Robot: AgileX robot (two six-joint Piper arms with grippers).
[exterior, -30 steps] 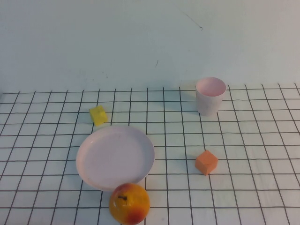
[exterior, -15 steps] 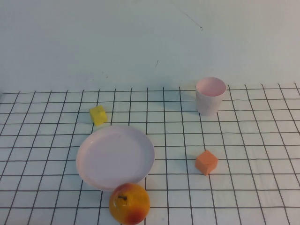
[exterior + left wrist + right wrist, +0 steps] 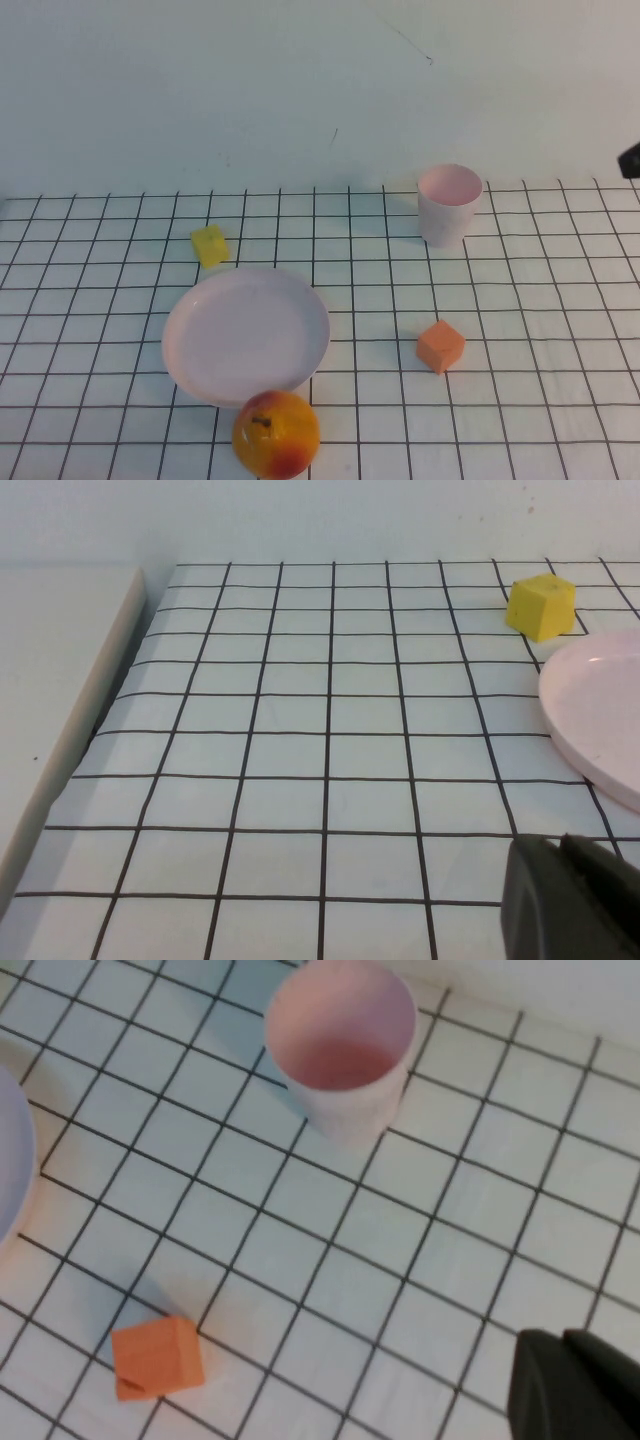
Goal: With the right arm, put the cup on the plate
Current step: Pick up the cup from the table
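The pale pink cup (image 3: 449, 205) stands upright and empty at the back right of the gridded mat; it also shows in the right wrist view (image 3: 340, 1050). The pale pink plate (image 3: 245, 335) lies empty at front left, and its edge shows in the left wrist view (image 3: 600, 720). My right gripper (image 3: 562, 1338) is shut and empty, hovering to the right of the cup and apart from it; a dark tip of the right arm (image 3: 630, 160) shows at the high view's right edge. My left gripper (image 3: 560, 845) is shut and empty, low over the mat left of the plate.
A yellow-red apple (image 3: 276, 435) touches the plate's front rim. A yellow cube (image 3: 209, 245) sits behind the plate. An orange cube (image 3: 440, 346) lies between plate and cup, in front of the cup. A raised white ledge (image 3: 60, 700) borders the mat's left side.
A dark part of the right arm has come into the high view at its right edge. The cup, plate and other objects have not moved.
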